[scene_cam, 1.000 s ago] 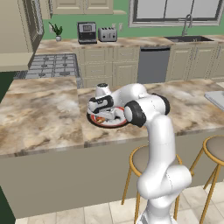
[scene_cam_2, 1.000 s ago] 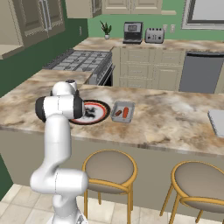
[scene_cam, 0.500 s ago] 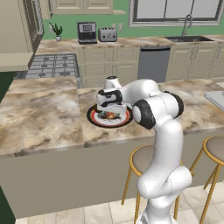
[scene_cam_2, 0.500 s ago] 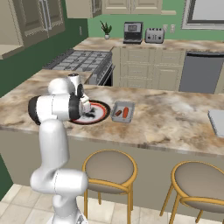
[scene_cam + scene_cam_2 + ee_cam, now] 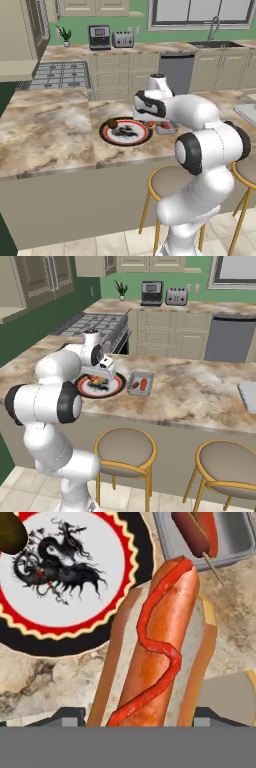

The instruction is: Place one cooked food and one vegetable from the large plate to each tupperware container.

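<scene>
Hot dog clamped in the tool (image 5: 135, 724) over the plate's edge.
One hot dog (image 5: 157, 657) held; one plate (image 5: 125, 132) on the surface (image 5: 45, 135) with one dark item; one tray (image 5: 140, 383) just beside, holding two foods.

Marbled stone counter (image 5: 55, 135), glossy plate (image 5: 107, 134), matt grey tray (image 5: 134, 378)

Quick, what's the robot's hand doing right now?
The hand is closed on a hot dog, holding it above the counter by the large plate.
</scene>
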Robot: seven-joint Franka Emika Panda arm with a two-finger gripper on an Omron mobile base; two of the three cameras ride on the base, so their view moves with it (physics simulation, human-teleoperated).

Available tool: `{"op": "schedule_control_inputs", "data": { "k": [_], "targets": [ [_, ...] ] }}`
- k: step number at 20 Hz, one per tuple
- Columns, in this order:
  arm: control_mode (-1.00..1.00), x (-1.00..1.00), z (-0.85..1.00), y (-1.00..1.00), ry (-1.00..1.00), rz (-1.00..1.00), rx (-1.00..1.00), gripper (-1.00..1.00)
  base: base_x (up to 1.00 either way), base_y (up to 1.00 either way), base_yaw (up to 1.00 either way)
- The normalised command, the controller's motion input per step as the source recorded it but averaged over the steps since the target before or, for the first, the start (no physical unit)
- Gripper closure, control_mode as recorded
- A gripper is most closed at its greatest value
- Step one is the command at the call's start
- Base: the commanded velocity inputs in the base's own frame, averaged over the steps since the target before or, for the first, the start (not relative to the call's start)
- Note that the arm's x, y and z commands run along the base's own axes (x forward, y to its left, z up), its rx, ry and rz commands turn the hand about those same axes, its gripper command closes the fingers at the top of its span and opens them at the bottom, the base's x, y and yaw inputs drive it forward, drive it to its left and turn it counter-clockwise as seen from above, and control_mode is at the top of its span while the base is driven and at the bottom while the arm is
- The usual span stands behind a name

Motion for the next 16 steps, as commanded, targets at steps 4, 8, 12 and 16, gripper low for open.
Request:
{"op": "schedule_control_inputs", "data": {
  "k": [4,8,12,16],
  "targets": [
    [-1.0,-1.0,0.36,-0.27,0.03,0.52,0.03,1.0,0.0,0.0,0.0],
    [-1.0,-1.0,0.3,-0.06,-0.02,0.46,0.17,1.0,0.0,0.0,0.0],
    [-1.0,-0.27,0.02,-0.05,0.0,0.05,0.02,1.0,0.0,0.0,0.0],
    [-1.0,0.0,0.0,0.0,0.0,0.0,0.0,1.0,0.0,0.0,0.0]
  ]
}}
